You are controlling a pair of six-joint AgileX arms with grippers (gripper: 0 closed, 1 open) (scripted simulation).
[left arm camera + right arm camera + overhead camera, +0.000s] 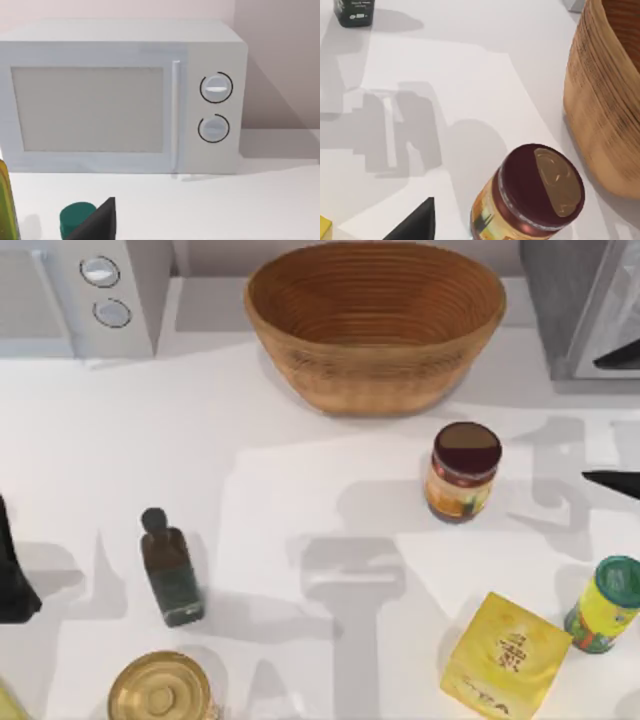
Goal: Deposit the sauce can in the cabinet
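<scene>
At the table's left edge the left arm's gripper (15, 580) sat parked as a dark shape, and I could not tell how its claw stood. Behind it, in the far left corner, stood a white microwave (90, 295) with two round knobs, door shut. Nearer the front, an upright dark green bottle (170, 570) stood on the white table (300, 470), and just beside it toward the front edge a gold-topped tin (160, 692). A wide woven basket (375, 325) sat at the back centre. The sauce can (462, 472) stood upright in front of the basket's right end, close to it but apart, its maroon lid up and nothing touching it. To its front right lay a yellow tea box (505, 655), and just beside that a green-lidded yellow container (605, 605). The grey cabinet (580, 305) filled the far right corner, well apart from the can. The right gripper (612, 481) poked in from the right edge, level with the can and short of it; whether its claw was open I could not tell.
</scene>
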